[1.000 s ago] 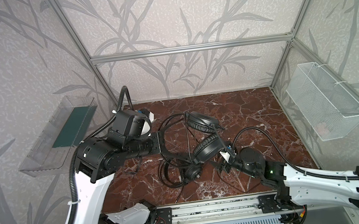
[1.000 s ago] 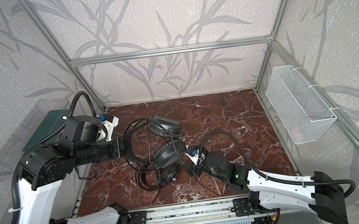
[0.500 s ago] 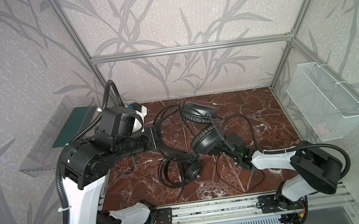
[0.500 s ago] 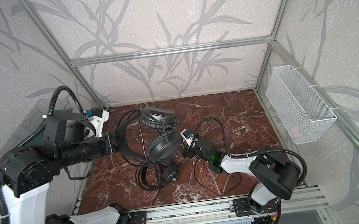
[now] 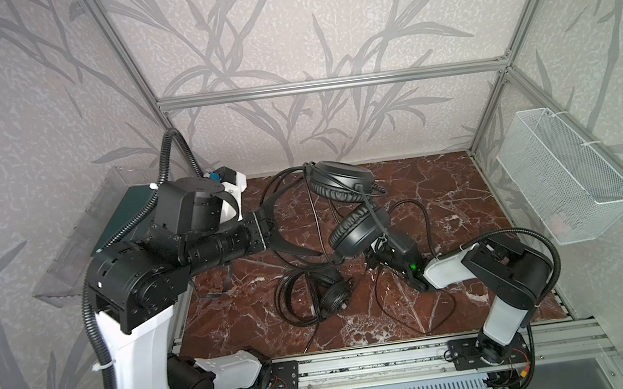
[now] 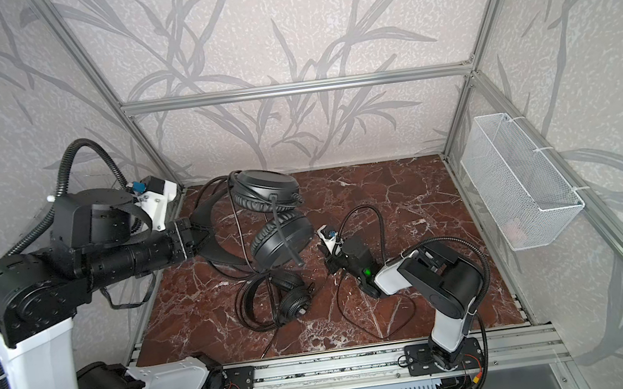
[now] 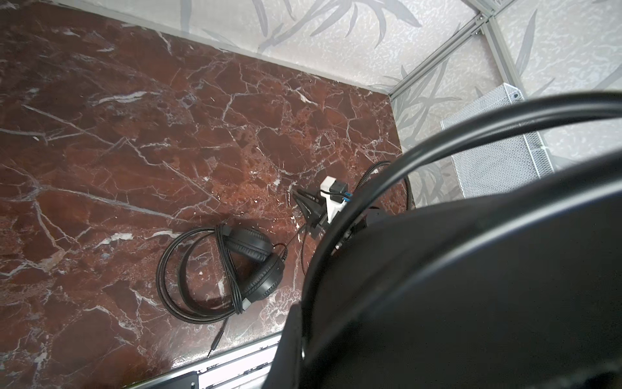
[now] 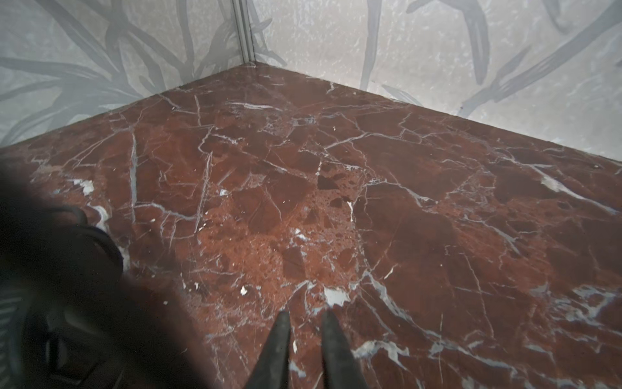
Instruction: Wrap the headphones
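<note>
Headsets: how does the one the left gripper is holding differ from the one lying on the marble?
Pose: the held headset is lifted by its headband in the shut left gripper, earcups apart; the lying headset rests flat on the table, earcups together, ungripped.
Cable: the held headset's loose cable trails across the marble; the lying headset's wound cable appears wrapped around it.
Shared: both black, over-ear, padded.

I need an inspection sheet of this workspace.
Surface: red marble tabletop.
Job's things: first headset raised by its headband; second headset lying flat, cable coiled on it.
Clutter: nothing seen.
Grippers: left gripper shut on the headband; right gripper low over the tabletop, fingers nearly together, grip unclear.
Cables: first headset's thin cable trails loose on the tabletop.
Surroundings: white wire basket on right wall; clear bin on left wall.
</note>
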Robot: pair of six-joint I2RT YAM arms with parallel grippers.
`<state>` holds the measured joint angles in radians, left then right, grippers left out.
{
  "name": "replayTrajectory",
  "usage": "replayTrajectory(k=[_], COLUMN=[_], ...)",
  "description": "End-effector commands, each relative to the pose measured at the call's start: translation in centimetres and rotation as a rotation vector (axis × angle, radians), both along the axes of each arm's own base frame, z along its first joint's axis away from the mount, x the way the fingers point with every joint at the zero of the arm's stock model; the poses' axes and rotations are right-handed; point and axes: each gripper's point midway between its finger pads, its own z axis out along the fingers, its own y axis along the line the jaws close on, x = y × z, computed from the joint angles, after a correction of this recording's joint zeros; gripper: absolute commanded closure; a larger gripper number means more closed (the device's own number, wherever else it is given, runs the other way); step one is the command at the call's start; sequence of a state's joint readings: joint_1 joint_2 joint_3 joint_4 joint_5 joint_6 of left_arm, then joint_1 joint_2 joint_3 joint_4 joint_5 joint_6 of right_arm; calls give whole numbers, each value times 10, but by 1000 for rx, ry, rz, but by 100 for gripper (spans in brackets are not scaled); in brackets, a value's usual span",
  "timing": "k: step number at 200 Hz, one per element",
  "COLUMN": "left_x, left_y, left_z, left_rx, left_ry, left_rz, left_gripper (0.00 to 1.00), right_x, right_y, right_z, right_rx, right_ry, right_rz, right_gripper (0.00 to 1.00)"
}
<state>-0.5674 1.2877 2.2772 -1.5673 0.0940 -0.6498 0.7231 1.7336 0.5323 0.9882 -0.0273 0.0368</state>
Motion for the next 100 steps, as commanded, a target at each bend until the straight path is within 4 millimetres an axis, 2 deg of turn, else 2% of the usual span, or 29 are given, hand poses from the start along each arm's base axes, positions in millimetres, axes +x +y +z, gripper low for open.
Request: replayTrajectory(k=[1, 33, 44, 54, 61, 100], left_x=[14, 38, 47, 57, 63, 100], left_y=[9, 13, 12, 17, 20, 47], left_z=[17, 16, 16, 15, 10, -24], left_rx=[-14, 35, 44, 74, 104, 210], left_ry=[-66, -91, -96, -105, -99, -29], left_rz=[90, 157, 170, 199, 222, 323], left_gripper=[100, 100, 100, 100, 100, 100], right_x=[-18, -80, -104, -120, -140, -201], right_y=[6, 27, 27, 24, 26, 8], right_z=[34, 53, 49, 53, 55, 93], right_rx=[57, -35, -83, -110, -127, -137], right_ry=[-52, -85, -78, -98, -109, -150], right_rz=[57, 200, 246, 263, 301, 388], right_gripper=[89, 97, 99, 100, 100, 100])
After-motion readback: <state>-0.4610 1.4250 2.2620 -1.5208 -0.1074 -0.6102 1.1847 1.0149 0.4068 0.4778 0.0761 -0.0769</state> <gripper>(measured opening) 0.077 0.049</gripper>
